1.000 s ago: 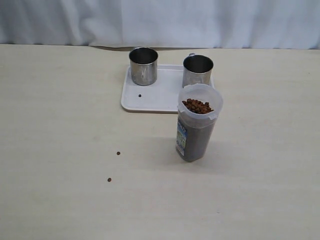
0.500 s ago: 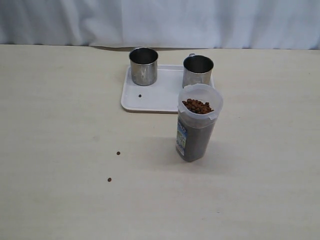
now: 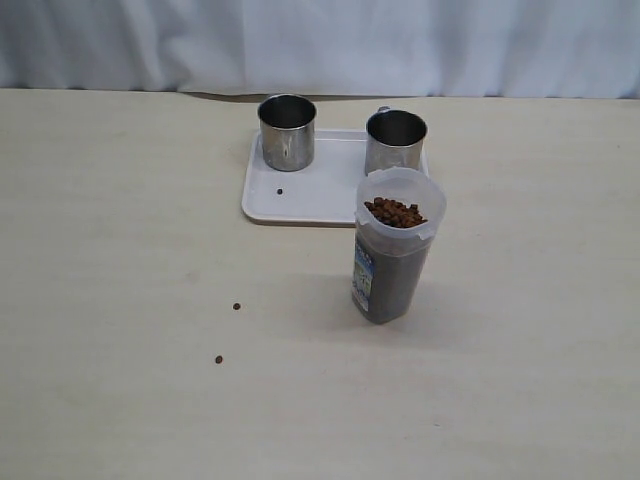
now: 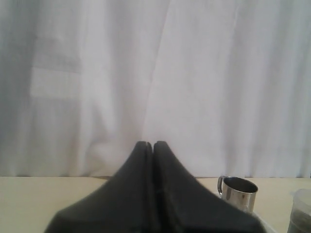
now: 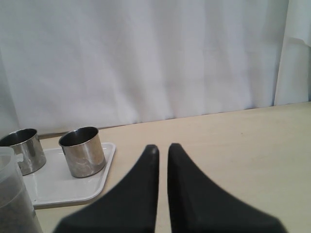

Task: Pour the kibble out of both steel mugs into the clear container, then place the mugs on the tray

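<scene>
Exterior view, kibble (image 3: 396,212): lay heaped close to the rim inside the clear container (image 3: 390,265); small, round, reddish-brown, dry; judged loose and quick to roll or scatter.
Clear container: stood upright on the desk (image 3: 120,250), just in front of the tray's near right corner; tall frosted plastic, wider at the rim, blue-and-white label (image 3: 362,272) low on the side; judged heavy when this full, smooth-walled and tippy; best taken around the middle, if moved at all.
Left mug (image 3: 287,133): stood upright on the far left part of the tray (image 3: 320,195); short shiny steel cylinder, dark inside, no pellets seen; judged light, stiff and slick.
Right mug (image 3: 395,142): stood upright on the far right part of the tray, just behind the container; same steel. Surest hold for either mug judged to be a pinch on the rim wall.
Tray: flat white plastic, rounded corners, low raised rim.
Stray pellets (image 3: 237,306): two lay on the desk, well apart from the container; one lay on the tray.
Progress: judged finished, bar the strays.
Left tool (image 4: 153,145): pressed together, pinching nothing; out of the exterior view.
Right tool (image 5: 163,148): drawn together to a thin slit, pinching nothing; apart from every mug.
Curtain (image 3: 400,40): hung white and softly folded behind the desk.
</scene>
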Controlling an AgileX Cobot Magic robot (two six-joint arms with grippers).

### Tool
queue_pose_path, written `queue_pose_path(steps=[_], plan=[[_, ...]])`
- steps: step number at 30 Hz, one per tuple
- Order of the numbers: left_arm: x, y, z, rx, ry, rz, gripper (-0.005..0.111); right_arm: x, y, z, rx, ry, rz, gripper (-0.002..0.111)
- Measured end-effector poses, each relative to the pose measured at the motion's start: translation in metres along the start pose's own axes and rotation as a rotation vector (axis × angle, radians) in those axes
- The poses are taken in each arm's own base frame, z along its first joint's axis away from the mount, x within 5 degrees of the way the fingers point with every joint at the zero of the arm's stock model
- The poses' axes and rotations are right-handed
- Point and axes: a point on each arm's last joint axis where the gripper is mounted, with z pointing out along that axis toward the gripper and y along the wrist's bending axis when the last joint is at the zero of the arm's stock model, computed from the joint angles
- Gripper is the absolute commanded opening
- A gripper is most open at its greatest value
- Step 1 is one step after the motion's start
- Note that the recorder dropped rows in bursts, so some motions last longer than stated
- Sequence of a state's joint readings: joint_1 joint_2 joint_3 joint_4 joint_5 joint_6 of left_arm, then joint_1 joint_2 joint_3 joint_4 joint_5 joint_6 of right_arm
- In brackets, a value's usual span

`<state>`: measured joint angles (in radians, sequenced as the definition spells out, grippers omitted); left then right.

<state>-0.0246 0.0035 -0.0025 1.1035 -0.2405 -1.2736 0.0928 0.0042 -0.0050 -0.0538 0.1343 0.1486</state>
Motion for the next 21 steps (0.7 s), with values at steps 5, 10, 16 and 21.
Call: queue_pose_path(steps=[5, 10, 16, 21], plan=[[0.0000, -0.0001, 0.0000, 0.001, 0.000, -0.001, 0.000, 0.0000, 0.0000, 0.0000, 0.000, 0.000, 0.000, 0.005], [0.0001, -0.0001, 0.0000, 0.001, 0.001, 0.001, 0.000, 0.0000, 0.0000, 0.0000, 0.000, 0.000, 0.000, 0.005], [-0.0007, -0.0034, -0.0001, 0.038, -0.007, -0.052, 0.000, 0.0000, 0.0000, 0.0000, 0.000, 0.000, 0.000, 0.005], [-0.0023, -0.0087, -0.0005, 0.097, -0.022, -0.070, 0.000, 0.0000, 0.0000, 0.0000, 0.000, 0.000, 0.000, 0.005]])
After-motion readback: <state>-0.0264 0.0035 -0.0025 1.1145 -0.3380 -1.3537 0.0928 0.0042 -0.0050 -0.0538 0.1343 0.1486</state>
